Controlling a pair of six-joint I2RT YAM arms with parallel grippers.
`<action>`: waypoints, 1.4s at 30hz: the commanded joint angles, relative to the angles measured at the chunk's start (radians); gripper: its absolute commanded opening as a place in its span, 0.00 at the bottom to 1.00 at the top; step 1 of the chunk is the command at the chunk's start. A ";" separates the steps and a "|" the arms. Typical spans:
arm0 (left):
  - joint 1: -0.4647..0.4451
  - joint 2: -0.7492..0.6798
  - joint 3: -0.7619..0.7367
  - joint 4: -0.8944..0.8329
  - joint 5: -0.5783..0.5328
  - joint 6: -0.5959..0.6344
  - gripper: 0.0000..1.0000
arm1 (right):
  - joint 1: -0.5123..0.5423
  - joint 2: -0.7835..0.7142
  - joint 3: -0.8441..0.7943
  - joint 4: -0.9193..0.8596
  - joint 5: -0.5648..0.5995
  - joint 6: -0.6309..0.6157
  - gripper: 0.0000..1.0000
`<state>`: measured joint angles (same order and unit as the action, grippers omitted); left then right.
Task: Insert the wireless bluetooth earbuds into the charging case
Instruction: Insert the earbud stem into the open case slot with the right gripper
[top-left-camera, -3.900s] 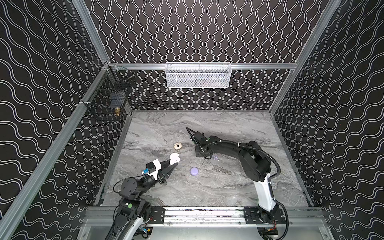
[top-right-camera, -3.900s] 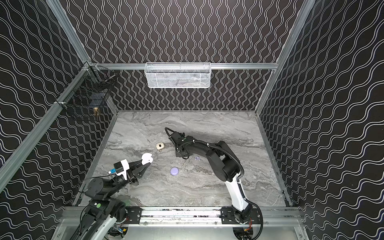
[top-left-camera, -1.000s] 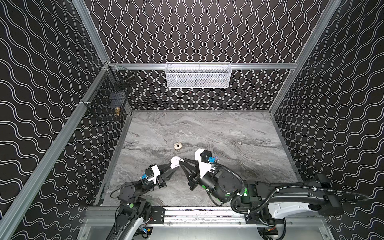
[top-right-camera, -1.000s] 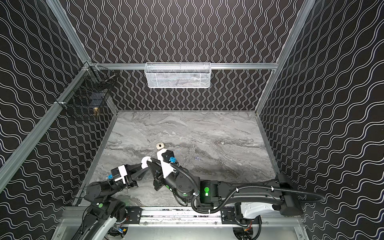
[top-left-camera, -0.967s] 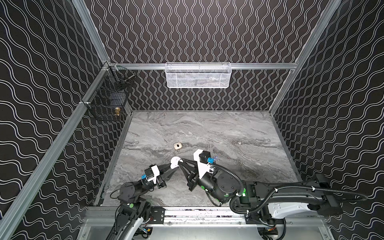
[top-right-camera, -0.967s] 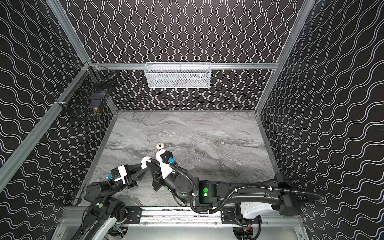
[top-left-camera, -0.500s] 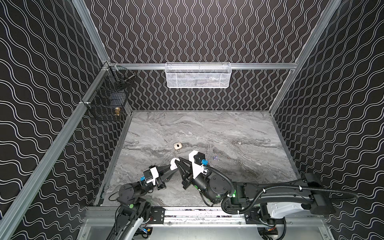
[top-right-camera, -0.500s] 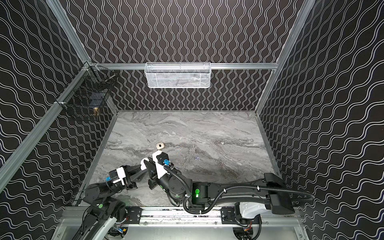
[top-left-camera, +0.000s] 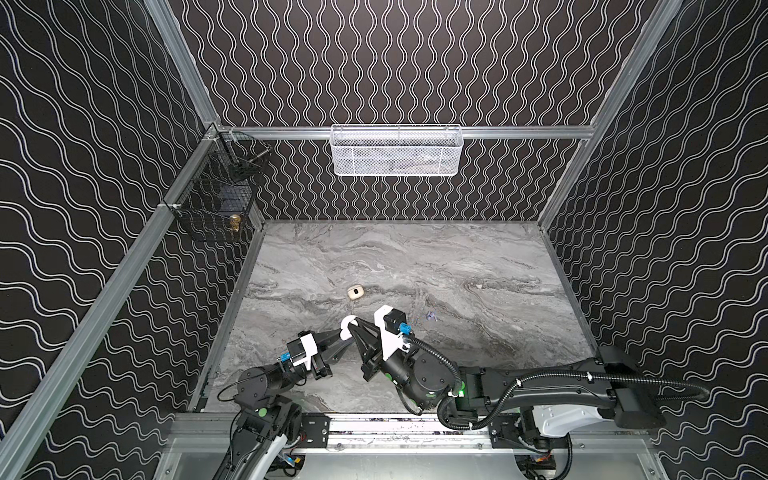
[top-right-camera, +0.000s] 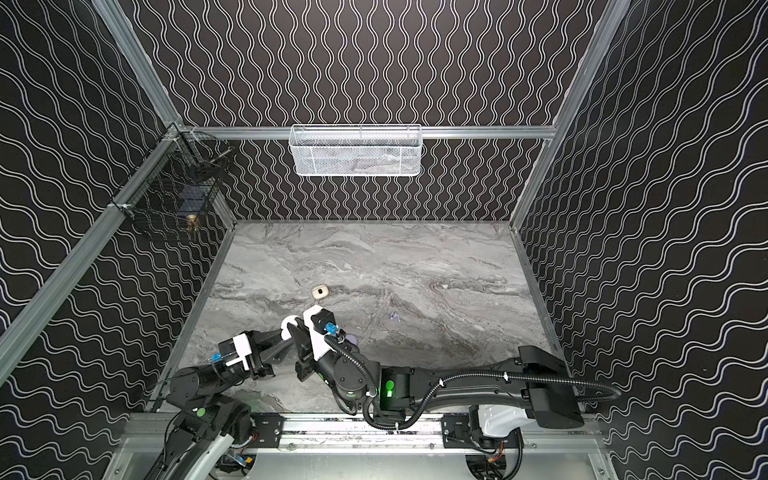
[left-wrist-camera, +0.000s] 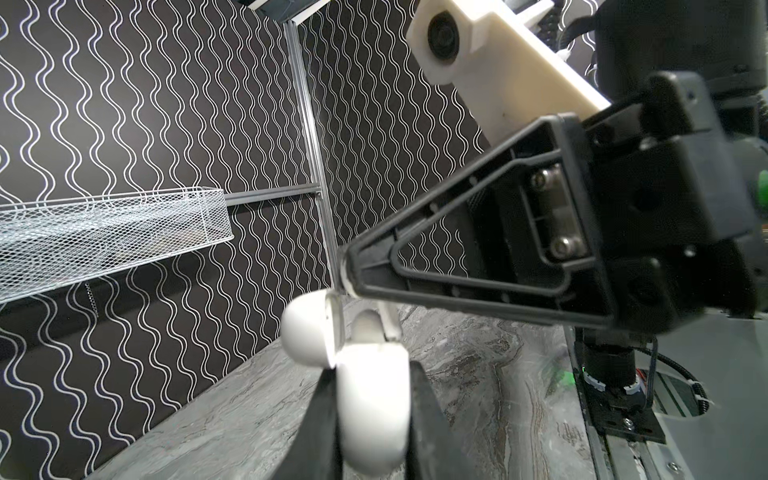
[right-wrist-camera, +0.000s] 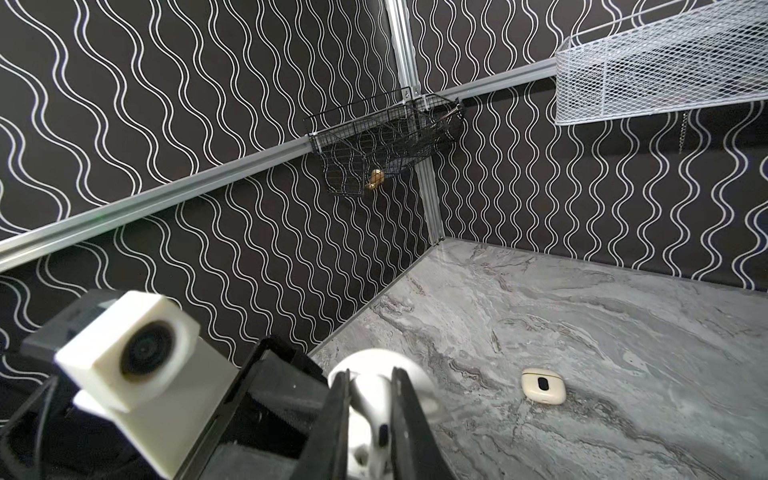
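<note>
My left gripper (top-left-camera: 341, 335) (left-wrist-camera: 372, 386) is shut on the body of a white charging case (left-wrist-camera: 372, 411) (top-left-camera: 347, 325) (top-right-camera: 287, 325), held above the near left of the table with its lid (left-wrist-camera: 309, 330) swung open. My right gripper (top-left-camera: 353, 327) (right-wrist-camera: 370, 399) is shut on a white earbud (right-wrist-camera: 372, 401), directly over the case's open top. In the left wrist view the earbud's stem (left-wrist-camera: 389, 320) reaches down to the case mouth; I cannot tell if it is seated. A pale lavender earbud (top-left-camera: 432, 316) (top-right-camera: 394, 317) lies on the table to the right.
A cream case (top-left-camera: 355, 292) (top-right-camera: 320, 292) (right-wrist-camera: 543, 384) lies shut on the marble table (top-left-camera: 457, 266) behind the grippers. A lavender case (top-right-camera: 352, 337) peeks from behind the right arm. A white mesh basket (top-left-camera: 397, 149) and a black wire basket (top-left-camera: 216, 199) hang on the walls.
The right gripper, earlier out at the table's middle, has swung over to the case and in the last second edged slightly left. The left gripper has barely moved.
</note>
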<state>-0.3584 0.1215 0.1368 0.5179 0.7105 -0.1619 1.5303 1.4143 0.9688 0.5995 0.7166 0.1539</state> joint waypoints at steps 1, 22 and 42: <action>0.000 0.001 0.008 0.027 -0.009 -0.012 0.00 | 0.001 0.011 -0.001 0.031 -0.004 0.016 0.08; 0.001 0.002 0.011 0.026 -0.011 -0.019 0.00 | 0.001 0.021 -0.011 0.048 -0.020 0.023 0.07; 0.000 -0.007 0.012 0.017 -0.013 -0.018 0.00 | 0.000 0.022 -0.023 0.099 -0.008 0.009 0.04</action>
<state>-0.3584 0.1169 0.1371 0.4942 0.7101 -0.1623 1.5295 1.4445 0.9539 0.6727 0.7128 0.1677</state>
